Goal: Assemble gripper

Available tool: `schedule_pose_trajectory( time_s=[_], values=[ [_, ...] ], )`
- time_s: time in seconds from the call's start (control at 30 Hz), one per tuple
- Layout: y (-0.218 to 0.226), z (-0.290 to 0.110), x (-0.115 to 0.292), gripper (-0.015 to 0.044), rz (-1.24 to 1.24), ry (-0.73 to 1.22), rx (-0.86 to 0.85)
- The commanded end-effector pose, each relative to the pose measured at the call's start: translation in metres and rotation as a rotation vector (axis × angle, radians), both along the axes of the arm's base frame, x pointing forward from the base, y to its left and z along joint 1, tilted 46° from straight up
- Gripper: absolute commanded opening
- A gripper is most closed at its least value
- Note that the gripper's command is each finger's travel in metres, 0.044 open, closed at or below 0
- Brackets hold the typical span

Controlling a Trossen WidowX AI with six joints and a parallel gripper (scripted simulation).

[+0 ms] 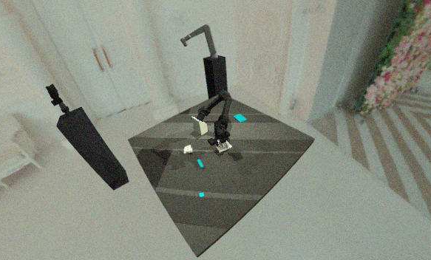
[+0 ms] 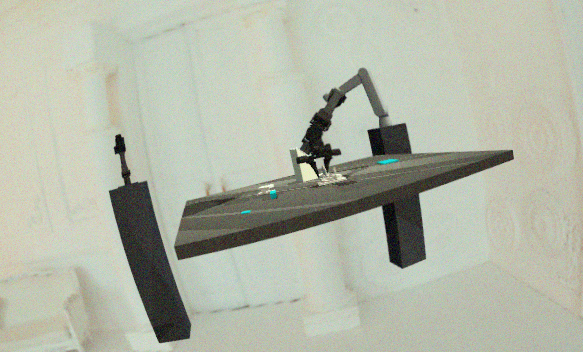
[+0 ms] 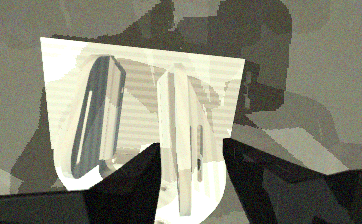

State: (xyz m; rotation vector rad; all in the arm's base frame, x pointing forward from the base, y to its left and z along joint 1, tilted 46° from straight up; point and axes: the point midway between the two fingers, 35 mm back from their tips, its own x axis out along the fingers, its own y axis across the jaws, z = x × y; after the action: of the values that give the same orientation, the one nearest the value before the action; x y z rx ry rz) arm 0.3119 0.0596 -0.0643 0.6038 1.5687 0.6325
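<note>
The white gripper base [image 1: 225, 148] [image 2: 337, 178] [image 3: 54, 62] lies flat on the table under the arm. One pale jaw [image 3: 96, 120] lies along its left half in the wrist view. My gripper [image 1: 219, 143] [image 2: 323, 173] [image 3: 191, 148] is shut on the second jaw [image 3: 168, 125], over the base's right half in the wrist view and roughly side by side with the first. The pins and gear teeth cannot be made out, nor whether the held jaw touches the base. A small white piece with holes [image 1: 188, 149] [image 2: 266, 186], perhaps the housing plate, lies apart on the table.
An upright cream panel [image 1: 201, 128] [image 2: 304, 171] stands close beside the arm. Cyan pieces [image 1: 239, 117] [image 1: 200, 163] [image 1: 201, 194] [image 2: 387, 161] lie on the table. A second arm on a black pedestal [image 1: 92, 148] [image 2: 149, 260] stands beyond the table's left side.
</note>
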Motion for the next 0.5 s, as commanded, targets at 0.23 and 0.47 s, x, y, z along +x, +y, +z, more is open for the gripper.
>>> schedule_pose_trajectory(
  time_s=[0.23, 0.47],
  values=[
    [0.003, -0.0022, -0.0009, 0.0134, 0.002, 0.002, 0.006],
    [0.0051, -0.0043, -0.0012, 0.0134, 0.004, 0.0, 0.007]
  ],
)
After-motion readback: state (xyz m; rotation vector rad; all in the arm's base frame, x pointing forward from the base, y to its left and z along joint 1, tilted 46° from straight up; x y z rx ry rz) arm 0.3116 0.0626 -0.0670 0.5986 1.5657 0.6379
